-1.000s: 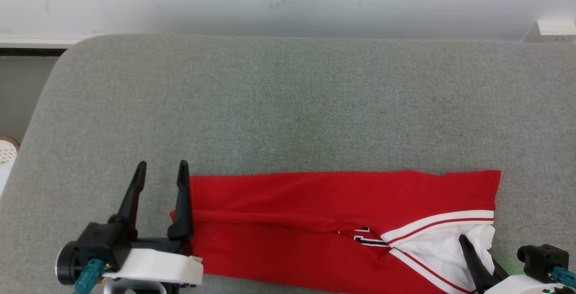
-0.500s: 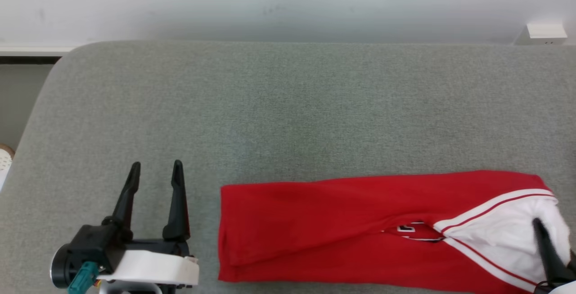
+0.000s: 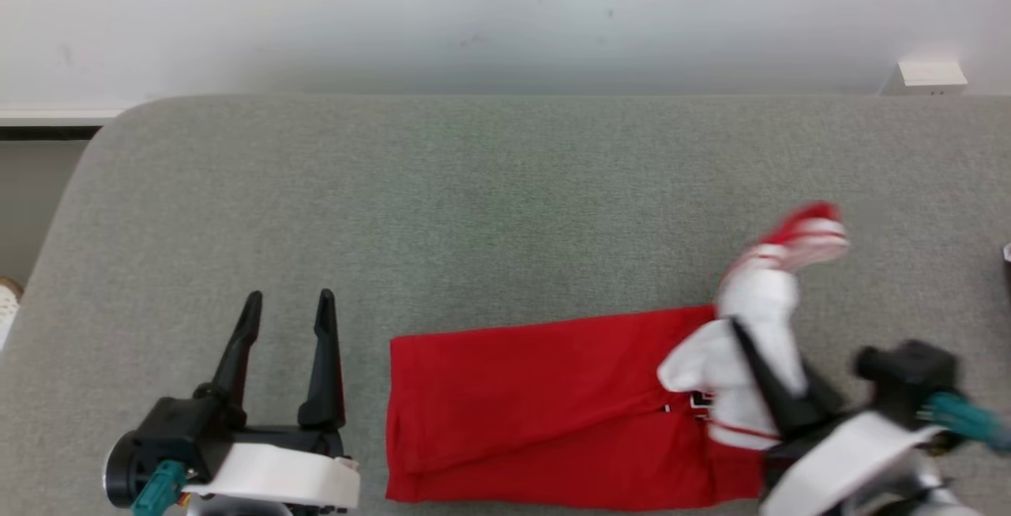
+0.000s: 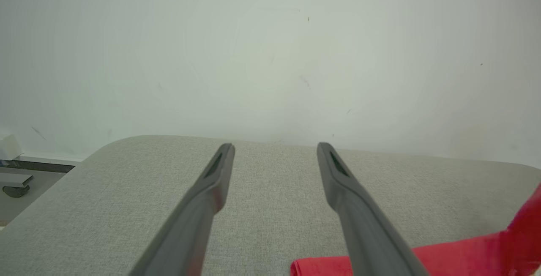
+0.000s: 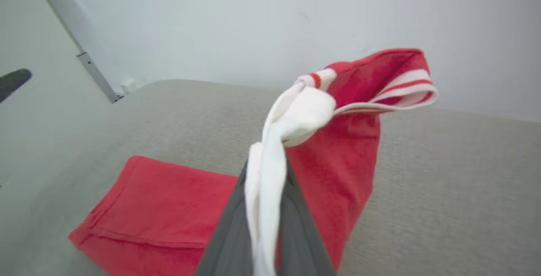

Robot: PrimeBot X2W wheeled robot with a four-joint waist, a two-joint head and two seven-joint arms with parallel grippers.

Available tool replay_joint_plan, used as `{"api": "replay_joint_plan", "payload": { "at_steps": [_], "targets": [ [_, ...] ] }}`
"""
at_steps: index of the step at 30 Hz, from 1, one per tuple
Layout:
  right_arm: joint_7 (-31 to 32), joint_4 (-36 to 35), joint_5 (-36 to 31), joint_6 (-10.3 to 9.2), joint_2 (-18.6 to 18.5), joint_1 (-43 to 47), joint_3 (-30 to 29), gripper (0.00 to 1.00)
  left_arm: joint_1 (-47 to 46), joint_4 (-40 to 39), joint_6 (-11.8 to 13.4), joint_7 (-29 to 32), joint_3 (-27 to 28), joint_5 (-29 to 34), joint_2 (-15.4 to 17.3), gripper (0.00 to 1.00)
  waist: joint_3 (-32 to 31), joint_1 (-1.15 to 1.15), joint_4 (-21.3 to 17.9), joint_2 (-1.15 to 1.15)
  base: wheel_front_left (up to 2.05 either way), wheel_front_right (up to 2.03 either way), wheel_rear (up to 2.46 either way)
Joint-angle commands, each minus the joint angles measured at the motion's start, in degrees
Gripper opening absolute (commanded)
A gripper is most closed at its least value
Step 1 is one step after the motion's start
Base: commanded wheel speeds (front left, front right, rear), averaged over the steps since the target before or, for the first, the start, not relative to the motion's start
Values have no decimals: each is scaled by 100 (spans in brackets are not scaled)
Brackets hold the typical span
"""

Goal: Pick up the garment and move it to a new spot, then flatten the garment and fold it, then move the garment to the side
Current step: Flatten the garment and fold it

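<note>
Head view: the garment (image 3: 545, 405) lies lengthwise near the front edge of the grey tabletop (image 3: 474, 208), red, doubled along its length. Right end effector (image 3: 746, 342) is clamped on the white-trimmed end, lifted clear of the surface, loose flap flopping above the fingers. Left end effector (image 3: 289, 299) sits just beside the other end, fingers apart, holding nothing. Reads as the fold step: you want to carry the raised end across toward the left edge, low and steady, so the flap doesn't bunch.

Left wrist view: fingers spread over bare tabletop, garment (image 4: 465, 255) at lower right. Pin that end if it drags.

Right wrist view: white cloth pinched between the shut fingers, red part hanging. Grip looks narrow; line up the edges before you let go.
</note>
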Motion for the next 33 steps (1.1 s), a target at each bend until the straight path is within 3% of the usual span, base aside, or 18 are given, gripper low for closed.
{"api": "replay_joint_plan", "payload": {
  "at_steps": [1, 9, 20, 21, 22, 28, 33],
  "targets": [
    [55, 39, 110, -4, 116, -198, 342, 0, -20, 30, -39, 10, -27, -24, 5, 100, -31, 0, 96, 0, 0, 0, 0],
    [-147, 1079, 471, -4, 753, -841, 1750, 0, -189, 190, -144, -55, -209, -61, -137, 100, 81, 0, 509, 0, 0, 0, 0],
    [-1072, 2412, 1342, -3, 889, -1599, 2933, 1, -404, 490, -272, -171, -324, -83, -271, 100, 323, 0, 706, 0, 0, 0, 0],
    [-1143, 2532, 1369, -3, 875, -1705, 3007, 64, -420, 510, -280, -171, -326, -82, -275, 100, 334, 0, 698, 0, 0, 0, 0],
    [-1196, 2613, 1525, -3, 870, -1765, 3119, 100, -430, 529, -286, -178, -333, -76, -275, 100, 344, 0, 692, 0, 0, 0, 0],
    [-1896, 2739, 1780, -2, 879, -2193, 3446, 100, -493, 574, -263, -219, -312, -58, -269, 100, 401, 0, 592, 0, 0, 0, 0],
    [-2592, 2635, 1361, -2, 699, -2441, 3099, 100, -468, 556, -235, -227, -277, -43, -229, 100, 395, 0, 466, 0, 0, 0, 0]
  ]
}}
